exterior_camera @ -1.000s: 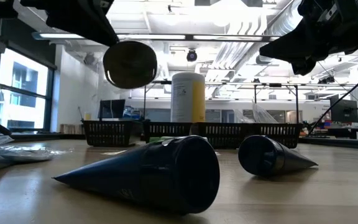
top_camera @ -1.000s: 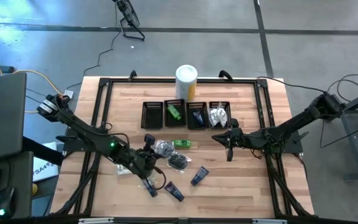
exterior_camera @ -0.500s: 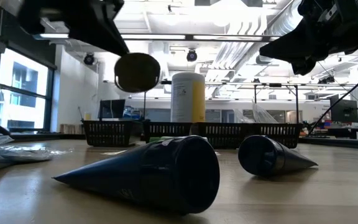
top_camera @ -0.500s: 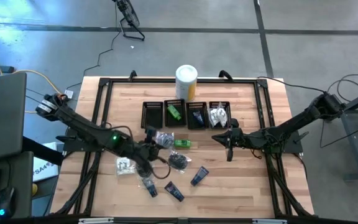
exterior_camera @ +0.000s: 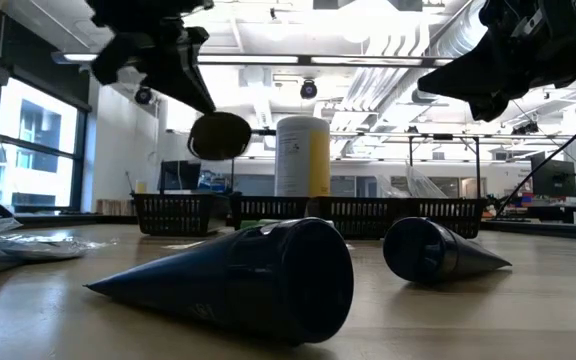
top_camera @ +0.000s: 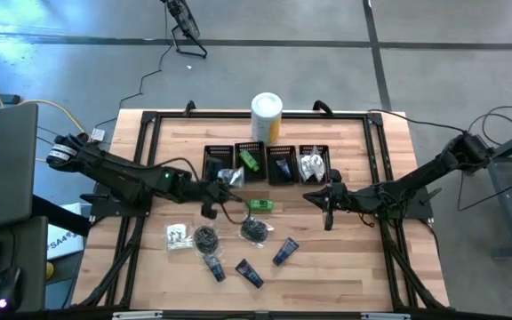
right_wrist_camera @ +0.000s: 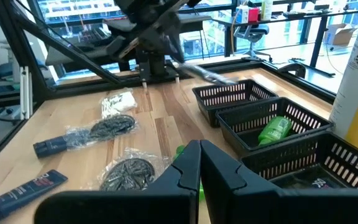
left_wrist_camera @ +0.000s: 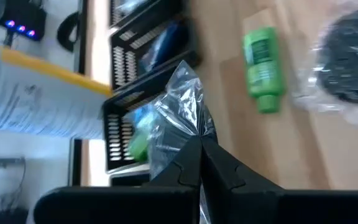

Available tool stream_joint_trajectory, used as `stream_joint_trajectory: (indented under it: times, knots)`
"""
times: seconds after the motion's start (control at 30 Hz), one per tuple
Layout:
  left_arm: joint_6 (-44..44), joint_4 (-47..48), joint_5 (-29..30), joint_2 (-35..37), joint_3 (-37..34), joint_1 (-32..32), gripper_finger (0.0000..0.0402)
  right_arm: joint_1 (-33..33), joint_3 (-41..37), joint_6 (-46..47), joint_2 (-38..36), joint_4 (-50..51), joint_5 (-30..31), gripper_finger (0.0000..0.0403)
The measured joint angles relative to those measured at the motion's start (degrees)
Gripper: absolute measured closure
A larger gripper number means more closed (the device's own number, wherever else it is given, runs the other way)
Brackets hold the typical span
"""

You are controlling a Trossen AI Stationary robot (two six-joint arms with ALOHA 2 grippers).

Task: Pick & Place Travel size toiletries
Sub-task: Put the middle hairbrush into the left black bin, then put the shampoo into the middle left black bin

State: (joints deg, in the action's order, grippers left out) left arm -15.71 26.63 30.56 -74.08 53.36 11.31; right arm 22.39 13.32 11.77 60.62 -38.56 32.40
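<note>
The wooden worktop carries four black mesh bins, a white-and-yellow canister, a green tube, bagged black bundles and dark blue tubes.

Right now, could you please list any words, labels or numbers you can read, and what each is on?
None can be read.
White-and-yellow canister: lines of print, too blurred.
Dark blue tube: light lettering, too small.
Green bottle: no legible label.
</note>
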Motion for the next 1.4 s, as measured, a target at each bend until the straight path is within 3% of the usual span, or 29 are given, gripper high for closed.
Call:
stream_joint_trajectory:
  times: [0.67, 0.9, 1.07, 1.4]
  knots:
    - [-0.3, 6.1, -2.5, 0.0, 0.0, -14.0, 0.0401, 0.0, 0.0, 0.0, 0.0, 0.7, 0.0, 0.0400]
    - [2.1, 13.0, -2.6, -0.1, 0.0, -15.6, 0.0401, 0.0, 0.0, 0.0, 0.0, 0.7, 0.0, 0.0400]
    - [2.5, 12.9, -2.6, -0.1, 0.0, -15.4, 0.0398, 0.0, 0.0, 0.0, 0.0, 0.6, 0.0, 0.0400]
    - [2.0, 9.7, -2.1, -0.1, -0.1, -15.4, 0.0344, 0.0, 0.0, 0.3, 0.0, 0.6, 0.0, 0.0400]
